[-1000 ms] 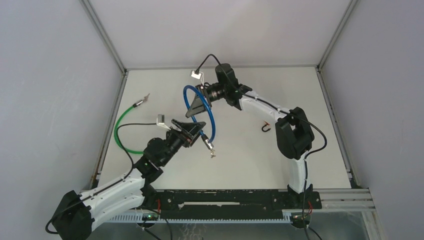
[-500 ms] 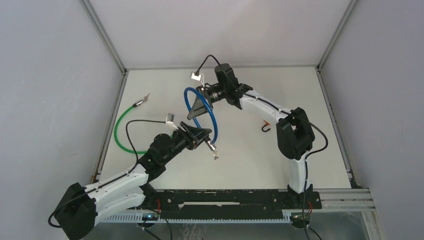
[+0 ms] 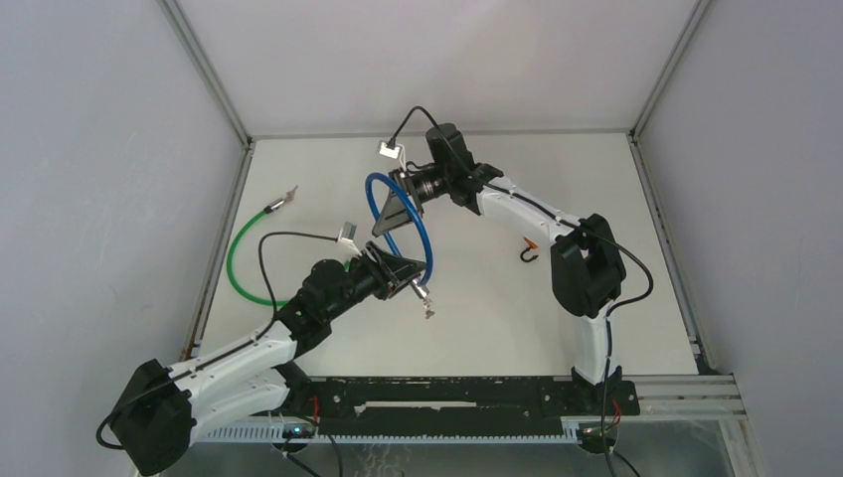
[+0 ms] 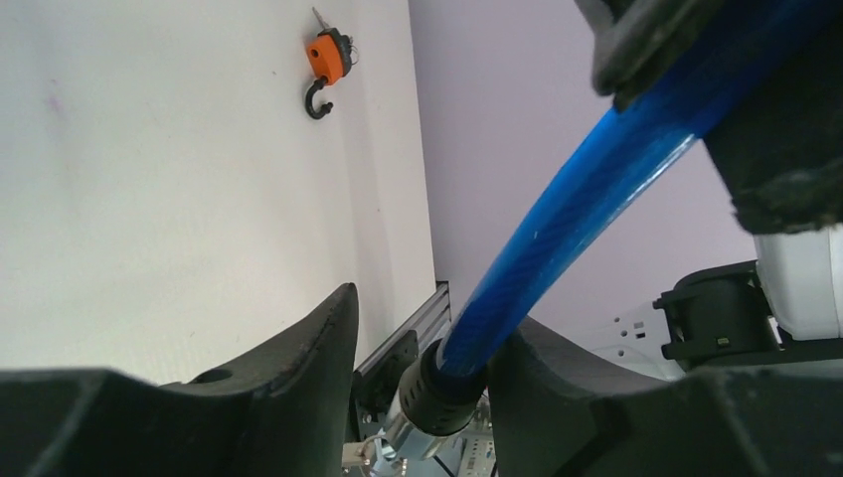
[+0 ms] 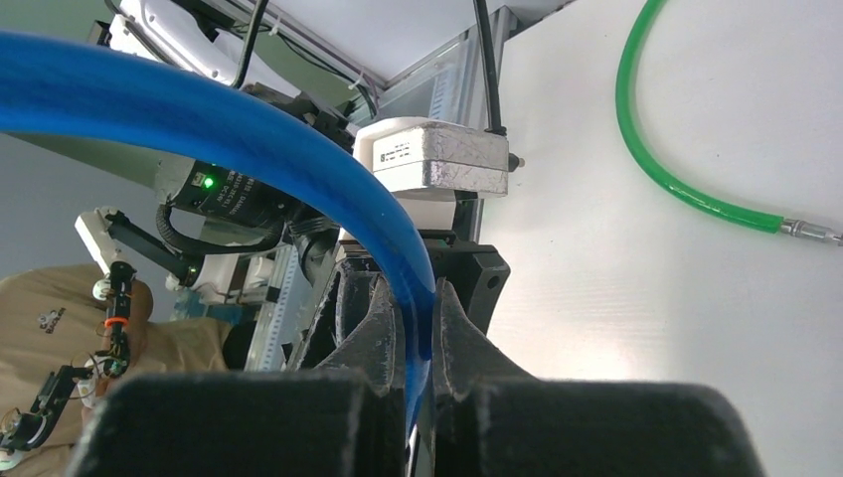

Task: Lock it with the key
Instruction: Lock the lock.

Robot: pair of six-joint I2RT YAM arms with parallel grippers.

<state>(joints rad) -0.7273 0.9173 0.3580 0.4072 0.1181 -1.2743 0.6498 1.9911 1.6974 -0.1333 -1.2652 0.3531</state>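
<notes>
Green cable [image 3: 230, 260] is seen lying at the left of the bench [image 3: 497, 328]. Above mid-bench a glossy blue cable [image 4: 557, 227] is held looped: its black-collared end is straddled by the left fingers [image 4: 308, 368], though a firm pinch cannot be confirmed, so the collar should be centred before any squeeze. The loop is clamped by the right fingers [image 5: 459, 333]. Far right, an orange padlock [image 4: 326, 56] is seen, shackle open.

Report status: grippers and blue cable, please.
Right gripper shut on blue cable. Left gripper open around its black end. Orange padlock on table, apart. No obstruction seen.
</notes>
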